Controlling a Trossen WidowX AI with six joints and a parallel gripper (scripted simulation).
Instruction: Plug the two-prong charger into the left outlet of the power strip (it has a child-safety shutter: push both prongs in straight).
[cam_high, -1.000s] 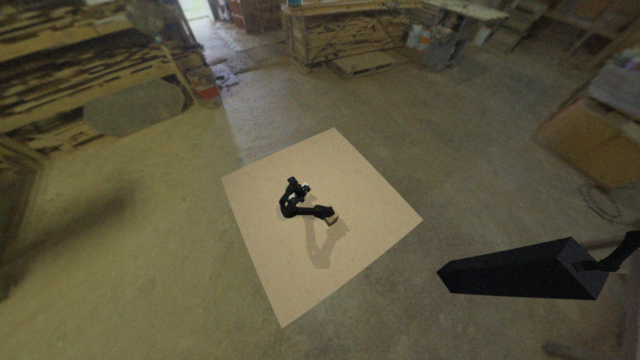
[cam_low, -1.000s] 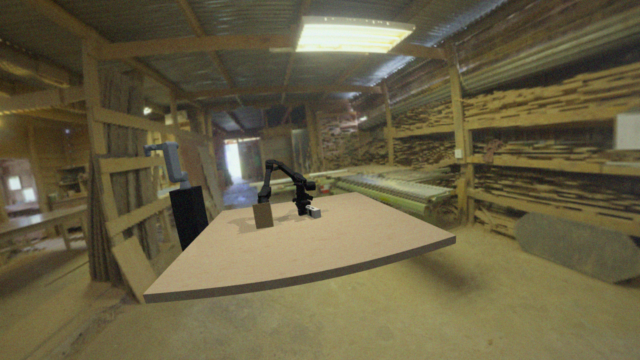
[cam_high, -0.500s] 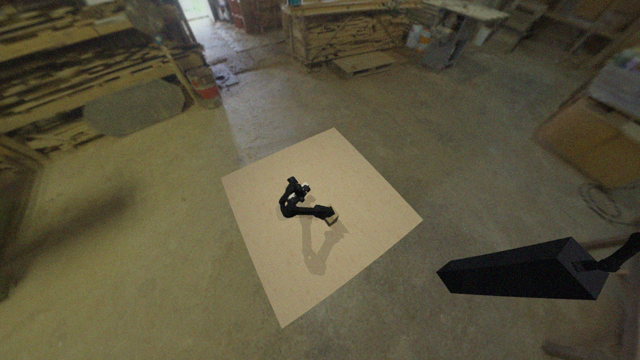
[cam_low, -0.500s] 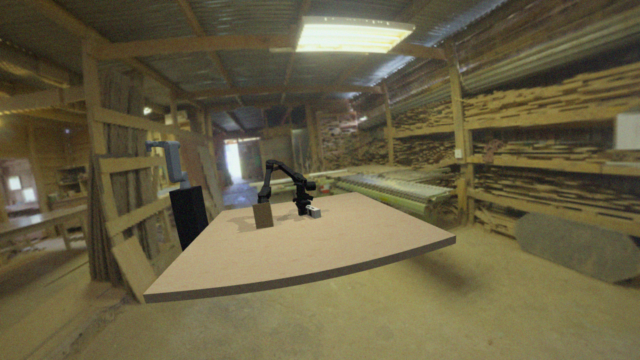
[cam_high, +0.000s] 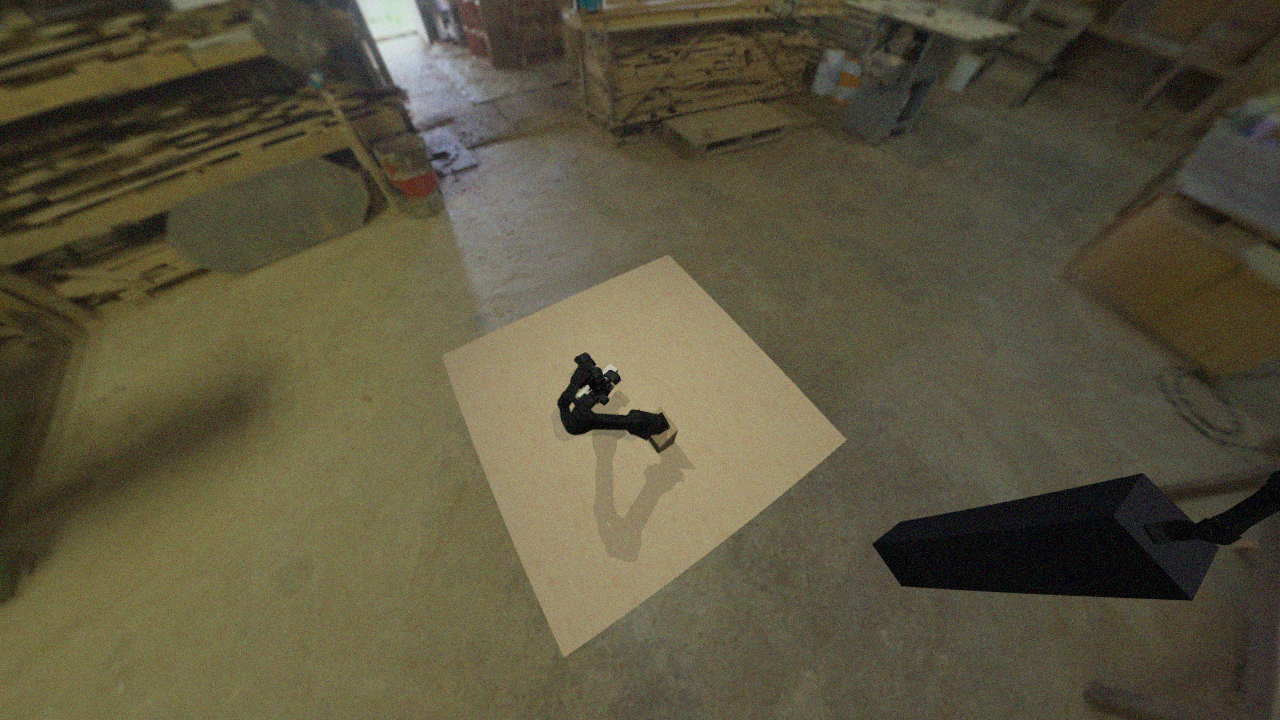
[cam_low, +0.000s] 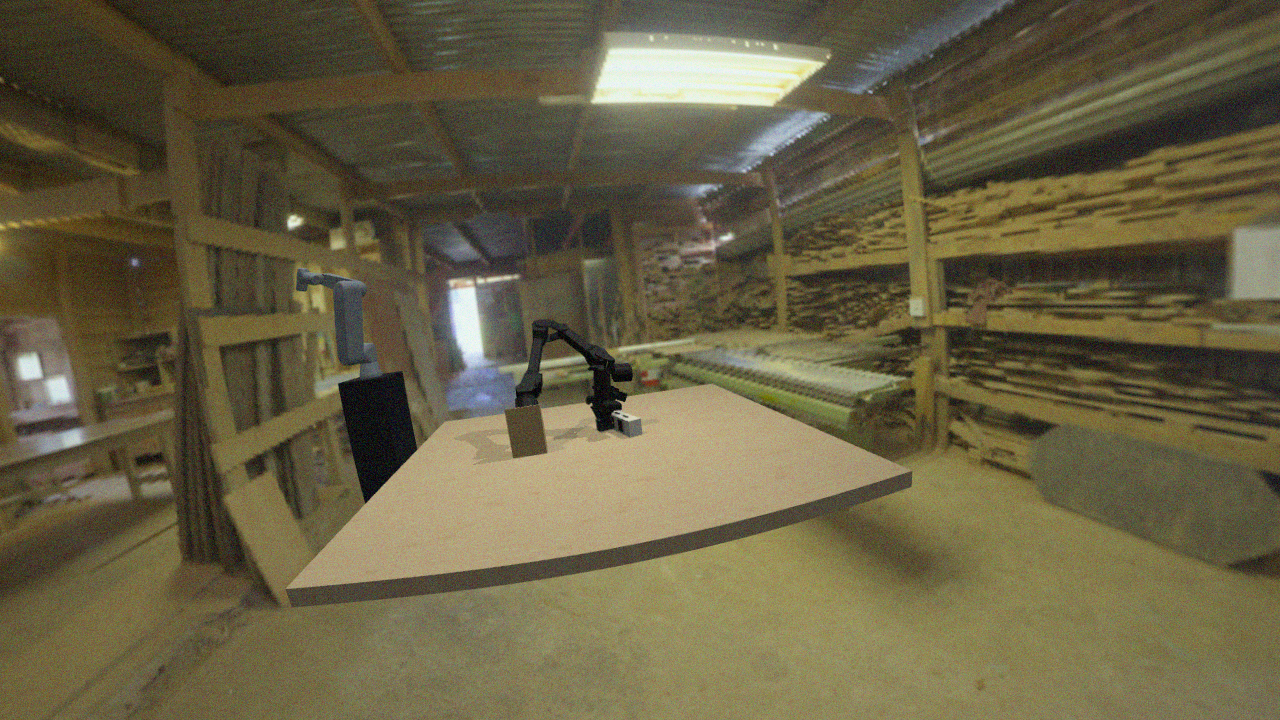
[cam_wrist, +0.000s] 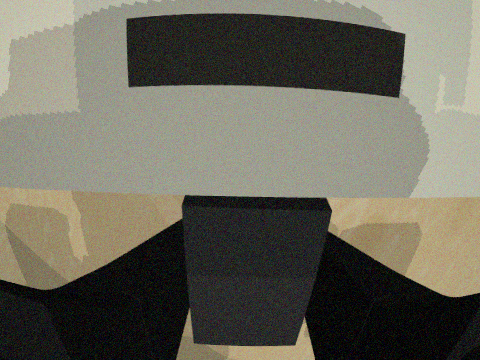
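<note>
Landmark: power strip (cam_high: 611, 369) (cam_low: 631, 424) (cam_wrist: 250, 142). Charger (cam_wrist: 252, 270) clamped in gripper (cam_wrist: 247, 231), close beside strip; prongs unseen. Judgement: square to left outlet, push both prongs straight, evenly.

- A pale, flat table (cam_high: 716, 358) (cam_low: 680, 501) is showing a darker edge along its near side.
- Beyond the table's far right corner, a slatted, green-sided stack (cam_low: 805, 385) is lying low.
- Past its right edge, shelves (cam_low: 1074, 245) are carrying piled timber, and a grey rounded slab (cam_high: 268, 214) (cam_low: 1154, 492) is leaning below.
- Off its left edge, upright boards (cam_low: 241, 394) are standing in a wooden frame.
- Beyond its far edge, a bright doorway (cam_high: 393, 16) (cam_low: 466, 317) is letting daylight in.
- A lit panel (cam_low: 702, 75) is glowing under the corrugated roof (cam_low: 510, 49).
- A dusty floor (cam_high: 295, 501) (cam_low: 626, 644) is spreading around the table.
</note>
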